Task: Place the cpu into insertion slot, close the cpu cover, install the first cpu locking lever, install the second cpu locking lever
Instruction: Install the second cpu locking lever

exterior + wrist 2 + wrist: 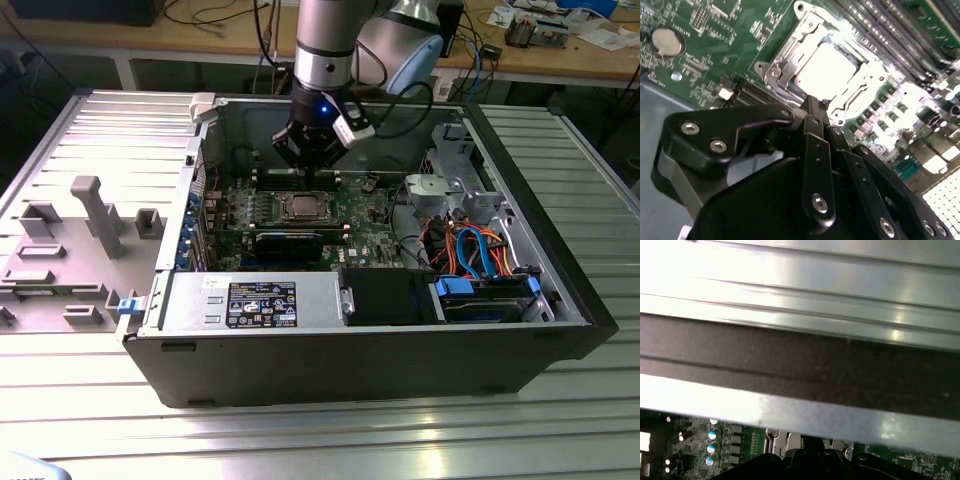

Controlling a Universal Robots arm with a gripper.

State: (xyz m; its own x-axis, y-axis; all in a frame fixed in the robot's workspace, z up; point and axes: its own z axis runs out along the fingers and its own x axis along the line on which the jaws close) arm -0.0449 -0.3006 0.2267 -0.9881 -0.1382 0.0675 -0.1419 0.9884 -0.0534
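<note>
The cpu (827, 67) sat in the slot (790, 55) with the cover (860, 85) apparently down over it. The tool (812, 107), fingers together and holding nothing, hovered at the socket's edge; levers judged outstanding.

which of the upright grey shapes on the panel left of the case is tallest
The T-topped grey post, toward the far side of the grey panel in the exterior view. It rises well above the low blocks around it, like the small block.

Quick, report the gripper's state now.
Gripper: shut, fingers pinched together with nothing between them, tips at the edge of the cpu cover, which lies over the cpu.
</note>
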